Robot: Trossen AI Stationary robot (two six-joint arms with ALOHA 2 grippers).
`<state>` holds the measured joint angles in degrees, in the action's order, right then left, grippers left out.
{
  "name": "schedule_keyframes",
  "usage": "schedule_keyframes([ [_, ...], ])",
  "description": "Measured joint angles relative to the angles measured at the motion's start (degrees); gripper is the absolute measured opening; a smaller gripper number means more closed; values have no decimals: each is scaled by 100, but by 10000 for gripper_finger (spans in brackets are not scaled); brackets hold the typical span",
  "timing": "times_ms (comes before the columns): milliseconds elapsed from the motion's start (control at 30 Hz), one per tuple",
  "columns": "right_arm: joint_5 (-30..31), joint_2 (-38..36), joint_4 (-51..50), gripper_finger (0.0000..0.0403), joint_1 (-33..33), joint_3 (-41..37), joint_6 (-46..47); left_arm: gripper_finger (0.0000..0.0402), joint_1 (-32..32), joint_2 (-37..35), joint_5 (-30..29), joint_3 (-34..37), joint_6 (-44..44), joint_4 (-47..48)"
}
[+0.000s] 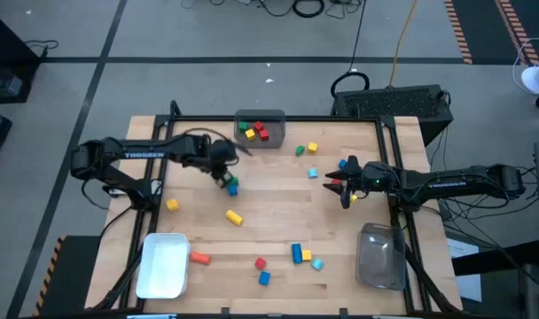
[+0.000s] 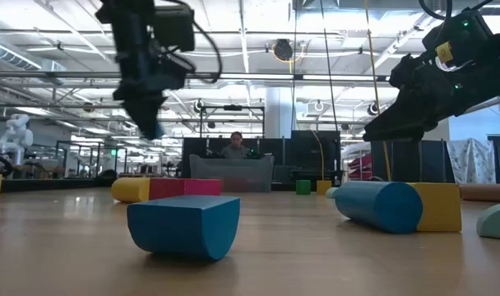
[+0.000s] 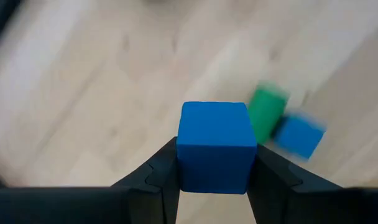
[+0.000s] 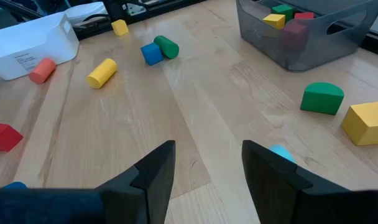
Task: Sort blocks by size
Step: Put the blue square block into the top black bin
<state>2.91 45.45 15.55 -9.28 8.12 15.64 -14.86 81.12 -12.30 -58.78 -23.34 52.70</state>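
Observation:
In the left wrist view my left gripper (image 3: 214,171) is shut on a blue cube (image 3: 214,140). It hangs above the table's left middle (image 1: 222,167), over a green cylinder (image 1: 225,180) and a small blue block (image 1: 233,188) that lie side by side on the wood. My right gripper (image 4: 207,162) stands open at the right middle (image 1: 342,186), well above the table, with nothing between its fingers. A cyan block (image 4: 280,152) lies just past one of its fingers. My left gripper pinches the blue cube by two opposite side faces (image 3: 188,163) between its two fingers (image 3: 159,177). The fingers come from above, pointing steeply down. The cube is lifted clear of the table and sits square between them, one face turned toward the camera.
A grey bin (image 1: 274,118) at the far middle holds red, yellow and green blocks. A white bin (image 1: 163,264) stands near left and a clear bin (image 1: 380,257) near right. Loose blocks lie scattered: a yellow cylinder (image 1: 233,216), an orange piece (image 1: 199,258), and a cluster near the front (image 1: 300,255).

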Motion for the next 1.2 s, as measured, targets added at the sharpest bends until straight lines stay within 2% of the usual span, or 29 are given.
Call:
schedule_keyframes([
  [167, -1, 0, 2, 176, 1, 0, 0, 142, -400, 163, -26, -341, 313, -731],
  [300, 0, 0, 4, 176, 0, 0, 18, 142, -718, 585, -16, -691, 603, -1041],
  [767, -2, -1, 1, 176, 2, 0, 22, 142, -1435, 2442, -21, -2544, 1638, -1167],
  [1200, -2, 0, -11, 176, 2, 0, -22, 142, -1743, 3625, 42, -3523, 1934, -1407],
])
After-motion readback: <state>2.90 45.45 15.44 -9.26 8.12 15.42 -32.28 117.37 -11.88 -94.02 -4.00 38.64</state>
